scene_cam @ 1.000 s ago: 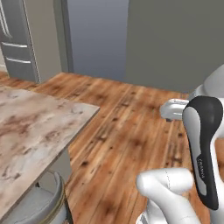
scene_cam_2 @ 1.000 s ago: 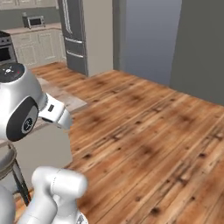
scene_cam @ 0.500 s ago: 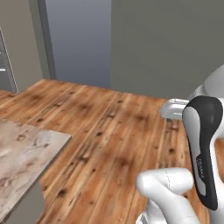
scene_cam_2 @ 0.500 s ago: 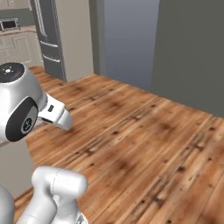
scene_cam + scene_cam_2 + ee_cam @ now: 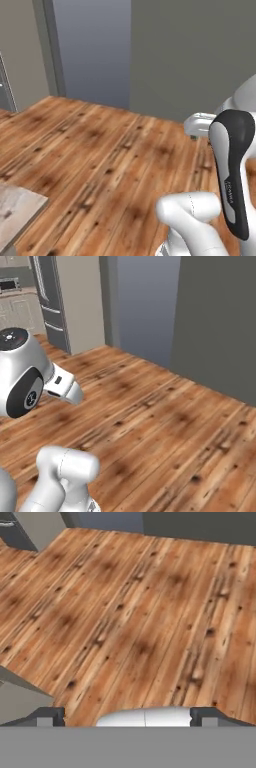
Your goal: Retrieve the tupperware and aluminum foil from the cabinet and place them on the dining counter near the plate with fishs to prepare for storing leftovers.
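Camera swung rightward, dining counter (image 5: 15, 217) now barely in frame; jaws wide apart, empty.

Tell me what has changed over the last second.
The base has turned, so the whole view has swung. The marbled counter has slid to the lower left corner of the left base view, and the fridge has drifted to the left edge of the right base view. More wooden floor and grey wall now show. The arm keeps its pose; the gripper stays open and empty.
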